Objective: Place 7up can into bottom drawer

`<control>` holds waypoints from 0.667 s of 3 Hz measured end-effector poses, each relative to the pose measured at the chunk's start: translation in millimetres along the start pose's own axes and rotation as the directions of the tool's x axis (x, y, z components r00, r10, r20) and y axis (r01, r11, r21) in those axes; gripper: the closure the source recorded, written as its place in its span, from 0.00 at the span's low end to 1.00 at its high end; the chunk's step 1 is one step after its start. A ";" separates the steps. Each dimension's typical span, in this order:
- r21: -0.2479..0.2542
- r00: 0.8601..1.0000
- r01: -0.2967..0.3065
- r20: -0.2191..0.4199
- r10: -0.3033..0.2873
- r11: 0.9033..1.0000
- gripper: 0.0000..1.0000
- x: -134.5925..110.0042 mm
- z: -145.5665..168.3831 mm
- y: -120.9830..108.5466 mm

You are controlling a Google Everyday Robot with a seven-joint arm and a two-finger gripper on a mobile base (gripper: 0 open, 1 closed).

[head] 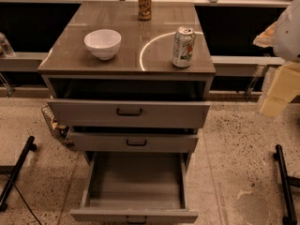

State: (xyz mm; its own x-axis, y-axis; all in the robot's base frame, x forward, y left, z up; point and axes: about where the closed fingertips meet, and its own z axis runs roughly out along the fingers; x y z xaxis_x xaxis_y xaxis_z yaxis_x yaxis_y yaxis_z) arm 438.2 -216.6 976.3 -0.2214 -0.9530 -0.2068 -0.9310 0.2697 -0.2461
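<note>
3 drawers stand open in 1 grey cabinet (56,65), stepped so the lowest reaches nearest. The bottom drawer (136,182) is pulled out farthest and shows a plain grey inside with nothing in it; its front panel is cut off by the lower edge, so only the top of its dark handle shows. Above it the middle drawer (164,143) is out a little and the top drawer (84,111) somewhat more, each with 1 dark handle. 2 black bars lie on the speckled floor, 1 at the left (16,172) and 1 at the right (283,182), both partly cut off. A wire basket (52,122) peeks from behind the cabinet's left side, its contents hard to make out. On the cabinet top stand 1 white bowl (102,43) at the front left and 2 cans: the 7up can (183,47) upright near the front right corner, inside a bright arc of reflected light, and a brown can (144,3) upright at the back edge. The gripper (276,95) hangs at the far right, well apart from the 7up can and partly out of view; it is wide open.
</note>
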 end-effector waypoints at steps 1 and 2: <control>0.000 1.000 0.000 0.000 0.000 1.000 0.00 0.0 0.0 0.0; 0.051 0.997 -0.022 0.071 0.019 0.998 0.00 -11.6 -0.1 -13.2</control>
State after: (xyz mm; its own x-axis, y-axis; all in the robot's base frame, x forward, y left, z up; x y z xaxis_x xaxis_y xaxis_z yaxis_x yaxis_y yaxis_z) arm 452.9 -209.2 982.1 -0.2175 -0.9356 -0.2782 -0.9099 0.2975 -0.2891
